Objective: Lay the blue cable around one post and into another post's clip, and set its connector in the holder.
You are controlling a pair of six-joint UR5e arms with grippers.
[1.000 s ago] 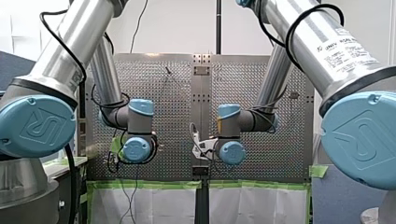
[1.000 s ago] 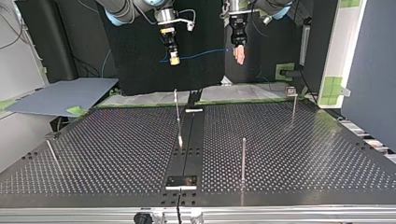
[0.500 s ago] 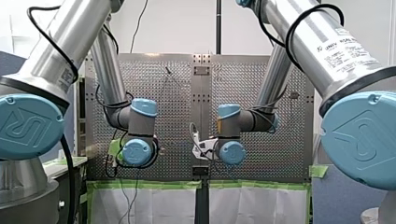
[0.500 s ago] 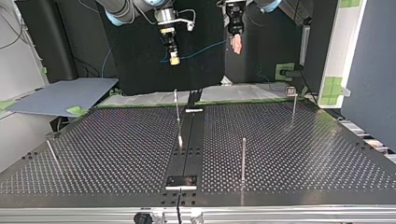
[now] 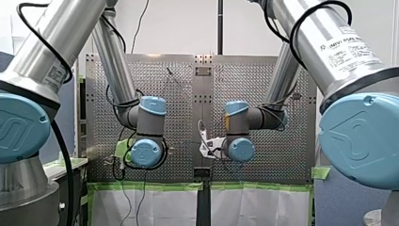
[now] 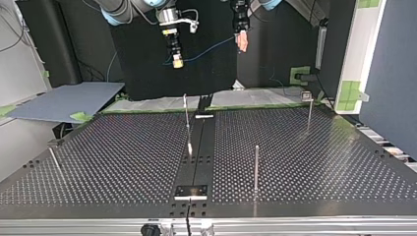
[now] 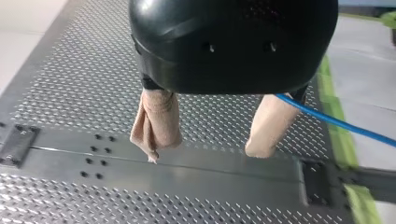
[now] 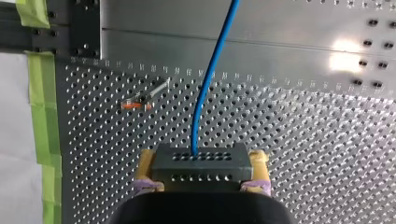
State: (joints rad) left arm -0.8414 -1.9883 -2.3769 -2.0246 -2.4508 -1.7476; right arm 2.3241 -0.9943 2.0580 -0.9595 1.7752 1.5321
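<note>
Nearest, my right tool [image 8: 202, 161] grips the dark connector [image 8: 201, 169] between yellow pads [image 8: 259, 158], pointing towards the upright panel. The blue cable [image 8: 210, 79] leaves it lengthwise, running across to my left tool [image 7: 205, 154], whose beige fingers [image 7: 159, 121] stand wide apart.

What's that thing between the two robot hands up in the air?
A blue cable runs through the air from my right gripper up towards my left gripper. The top view shows it best.
</note>
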